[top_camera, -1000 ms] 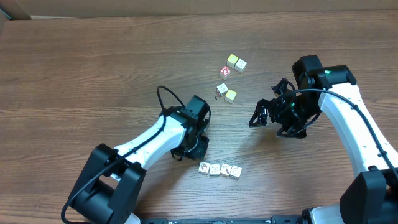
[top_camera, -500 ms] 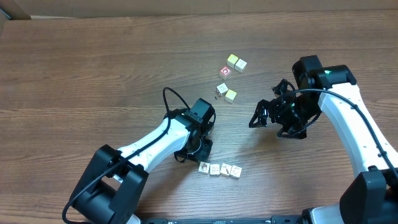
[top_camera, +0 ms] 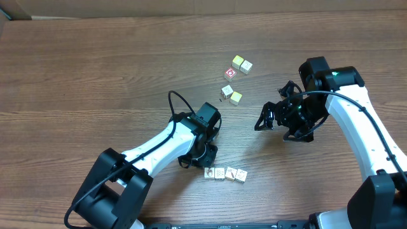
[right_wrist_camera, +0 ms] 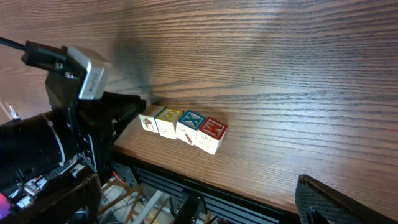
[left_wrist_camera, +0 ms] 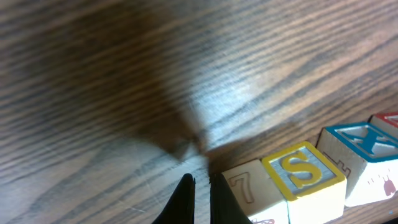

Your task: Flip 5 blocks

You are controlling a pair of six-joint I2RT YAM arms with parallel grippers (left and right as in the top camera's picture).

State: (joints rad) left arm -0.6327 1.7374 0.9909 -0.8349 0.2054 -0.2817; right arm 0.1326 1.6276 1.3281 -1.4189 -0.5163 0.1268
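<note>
Left gripper, fingers pressed together, noses in just beside the left end of the 4 blocks lined up at the near edge, right gripper hangs spread wide off right, the other blocks sit far back, probably yet to flip

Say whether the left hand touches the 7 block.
Cannot tell: in the left wrist view the left hand overlaps the 7 block at its edge, hiding any gap.
</note>
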